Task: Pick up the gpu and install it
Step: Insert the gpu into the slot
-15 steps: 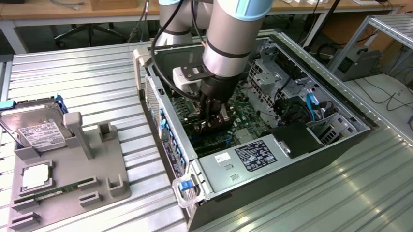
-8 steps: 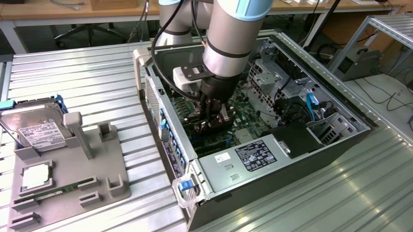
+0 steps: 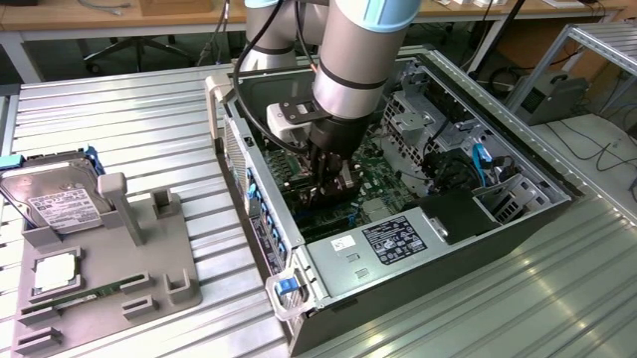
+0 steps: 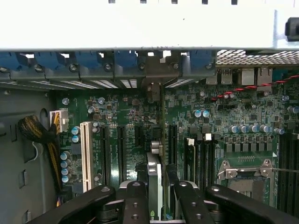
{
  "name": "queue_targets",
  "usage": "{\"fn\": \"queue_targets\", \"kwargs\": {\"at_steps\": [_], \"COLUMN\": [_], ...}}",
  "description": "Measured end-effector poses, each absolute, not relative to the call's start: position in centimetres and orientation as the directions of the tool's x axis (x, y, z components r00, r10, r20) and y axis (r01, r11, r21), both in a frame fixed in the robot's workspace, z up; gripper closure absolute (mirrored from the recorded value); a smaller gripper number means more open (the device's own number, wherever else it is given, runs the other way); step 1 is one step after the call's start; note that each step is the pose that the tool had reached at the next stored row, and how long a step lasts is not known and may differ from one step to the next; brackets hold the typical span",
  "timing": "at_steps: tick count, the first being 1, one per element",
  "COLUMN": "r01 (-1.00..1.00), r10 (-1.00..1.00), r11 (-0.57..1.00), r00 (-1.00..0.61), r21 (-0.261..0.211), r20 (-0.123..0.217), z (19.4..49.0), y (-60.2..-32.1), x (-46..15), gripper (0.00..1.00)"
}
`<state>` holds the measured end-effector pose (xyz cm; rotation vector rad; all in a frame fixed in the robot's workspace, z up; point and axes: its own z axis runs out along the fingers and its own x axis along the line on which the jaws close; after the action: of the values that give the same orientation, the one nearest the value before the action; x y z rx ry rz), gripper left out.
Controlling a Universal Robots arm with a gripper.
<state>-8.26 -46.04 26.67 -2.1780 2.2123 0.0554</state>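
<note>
Exterior view: the arm reaches down into the open computer case (image 3: 398, 216), which lies on its side on the ribbed metal surface (image 3: 130, 127). The gripper (image 3: 327, 190) sits low over the green motherboard (image 3: 374, 175); its tips are hard to make out among dark parts. Beside the case, a grey holder tray (image 3: 110, 276) carries a hard drive (image 3: 55, 198) and a RAM stick (image 3: 85, 294).

Wrist view: the gpu (image 4: 154, 175) stands on edge between the jaws, which pinch it from both sides, directly above the motherboard (image 4: 233, 112) and its expansion slots. The lower part of the card is hidden by the gripper (image 4: 154, 198); the blue slot latches (image 4: 93, 60) line the case wall beyond.
</note>
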Motion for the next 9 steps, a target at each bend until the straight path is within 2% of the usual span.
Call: {"fn": "queue_targets", "kwargs": {"at_steps": [9], "r01": [-1.000], "r10": [-0.999], "r11": [0.016], "r00": [-0.016], "r21": [0.000], "r20": [-0.051], "z": [26.54], "y": [-46.04], "x": [-8.34], "gripper": [0.74]}}
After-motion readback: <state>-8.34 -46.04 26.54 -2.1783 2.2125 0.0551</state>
